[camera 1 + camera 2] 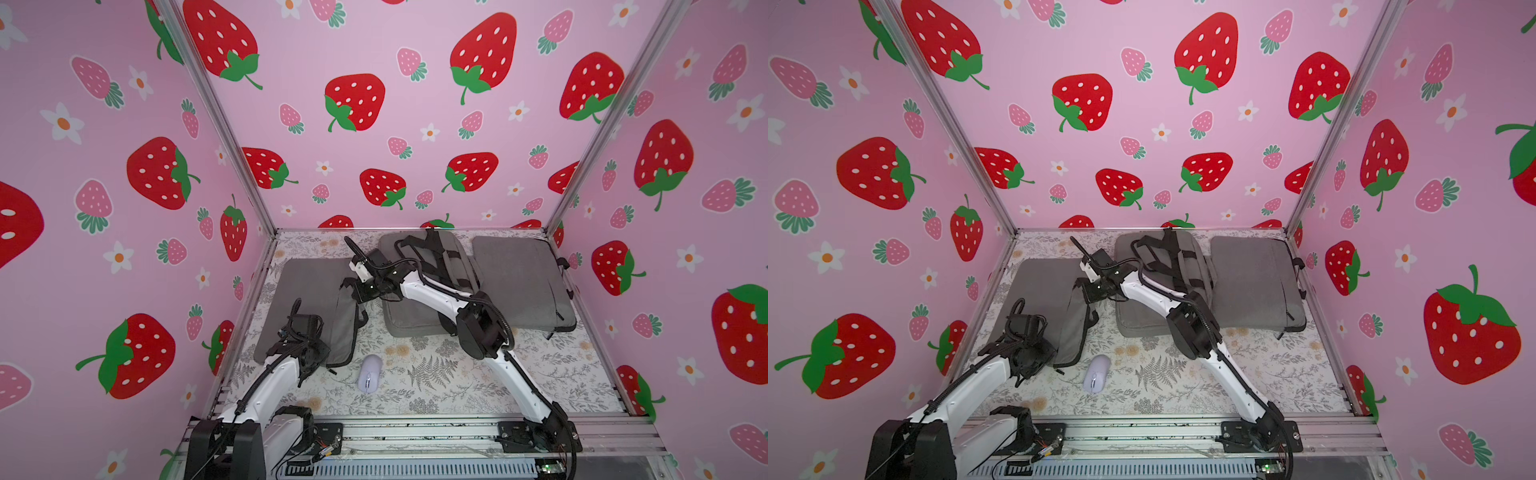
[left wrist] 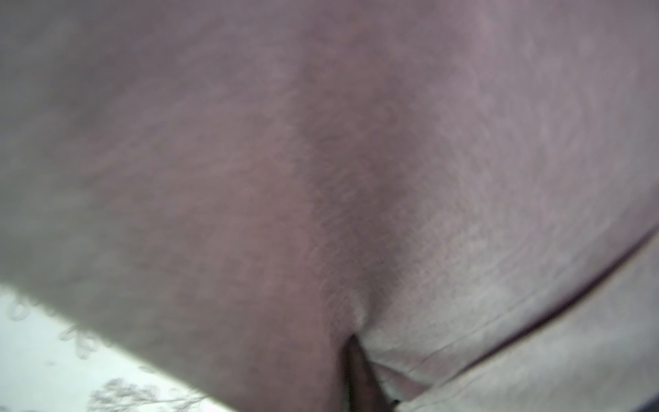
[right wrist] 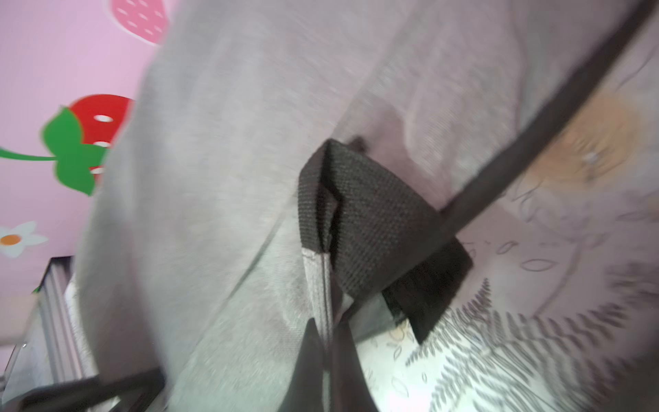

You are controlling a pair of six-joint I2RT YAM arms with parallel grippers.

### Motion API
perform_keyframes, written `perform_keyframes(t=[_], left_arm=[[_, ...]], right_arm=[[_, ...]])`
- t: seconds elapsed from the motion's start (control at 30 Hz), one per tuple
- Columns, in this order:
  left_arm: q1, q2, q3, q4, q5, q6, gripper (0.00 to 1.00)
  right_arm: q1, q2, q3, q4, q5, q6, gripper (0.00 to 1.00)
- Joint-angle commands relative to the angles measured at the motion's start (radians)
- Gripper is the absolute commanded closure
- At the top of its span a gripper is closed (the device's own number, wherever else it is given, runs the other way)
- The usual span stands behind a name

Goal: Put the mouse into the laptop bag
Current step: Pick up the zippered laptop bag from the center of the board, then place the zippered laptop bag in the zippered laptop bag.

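While it lies flat, the soft grey fabric laptop bag (image 1: 307,286) is gripped by the right arm. A fold of its face is in the closing left gripper (image 2: 357,343), and its edge, beside a black webbing handle (image 3: 374,221), in the closed right gripper (image 3: 326,328). The small lilac oval mouse (image 1: 370,372) is seen outside the bag, near the left gripper, on the fern-printed tabletop (image 1: 457,374) enclosed by pink strawberry-patterned walls (image 1: 395,124).

A grey backpack (image 1: 411,318) lies far centre on the floral tabletop (image 1: 457,382). 1 grey sleeve (image 1: 519,282) lies just right of it.
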State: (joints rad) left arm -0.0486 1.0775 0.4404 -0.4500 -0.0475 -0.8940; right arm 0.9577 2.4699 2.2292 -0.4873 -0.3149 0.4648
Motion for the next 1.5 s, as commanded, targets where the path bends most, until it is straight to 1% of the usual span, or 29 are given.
perform_keyframes(t=[0.0,0.03,0.17,0.27,0.37,0.47,0.6,0.77,0.9,0.97,1.1,1.23,1.33,1.47], left_arm=[[-0.008,0.097,-0.027,0.100,0.067,0.021,0.98],[-0.007,0.111,-0.018,0.106,0.067,0.022,1.00],[-0.009,0.151,0.032,0.159,0.098,0.023,1.00],[-0.015,0.188,0.082,0.205,0.127,0.008,1.00],[-0.055,0.225,0.153,0.210,0.112,0.001,1.00],[-0.135,0.266,0.230,0.207,0.075,0.004,1.00],[-0.218,0.338,0.333,0.202,0.060,-0.001,1.00],[-0.250,0.366,0.410,0.193,0.065,-0.005,1.00],[-0.264,0.335,0.473,0.160,0.054,0.005,1.00],[-0.278,0.313,0.513,0.132,0.034,0.016,1.00],[-0.299,0.270,0.602,0.086,0.005,0.040,1.00],[-0.316,0.256,0.742,0.025,-0.024,0.084,1.00],[-0.328,0.263,0.826,0.015,-0.019,0.111,1.00],[-0.380,0.301,0.929,0.009,-0.029,0.156,1.00]], right_arm=[[0.039,-0.185,-0.038,-0.032,-0.101,-0.110,1.00],[0.039,-0.213,-0.059,-0.029,-0.093,-0.123,1.00],[0.039,-0.328,-0.147,-0.039,-0.071,-0.207,1.00],[0.034,-0.400,-0.216,-0.055,-0.014,-0.268,1.00],[0.009,-0.451,-0.275,-0.073,0.024,-0.294,1.00],[-0.037,-0.507,-0.359,-0.050,0.036,-0.289,1.00],[-0.115,-0.588,-0.535,0.032,0.042,-0.262,1.00],[-0.214,-0.669,-0.767,0.143,0.023,-0.195,1.00],[-0.250,-0.708,-0.899,0.207,0.006,-0.166,1.00],[-0.251,-0.717,-0.920,0.217,0.002,-0.164,1.00],[-0.250,-0.715,-0.902,0.190,-0.011,-0.172,1.00],[-0.250,-0.714,-0.863,0.157,-0.002,-0.185,1.00],[-0.248,-0.742,-0.808,0.112,0.044,-0.207,1.00],[-0.247,-0.853,-0.784,0.095,0.137,-0.256,1.00]])
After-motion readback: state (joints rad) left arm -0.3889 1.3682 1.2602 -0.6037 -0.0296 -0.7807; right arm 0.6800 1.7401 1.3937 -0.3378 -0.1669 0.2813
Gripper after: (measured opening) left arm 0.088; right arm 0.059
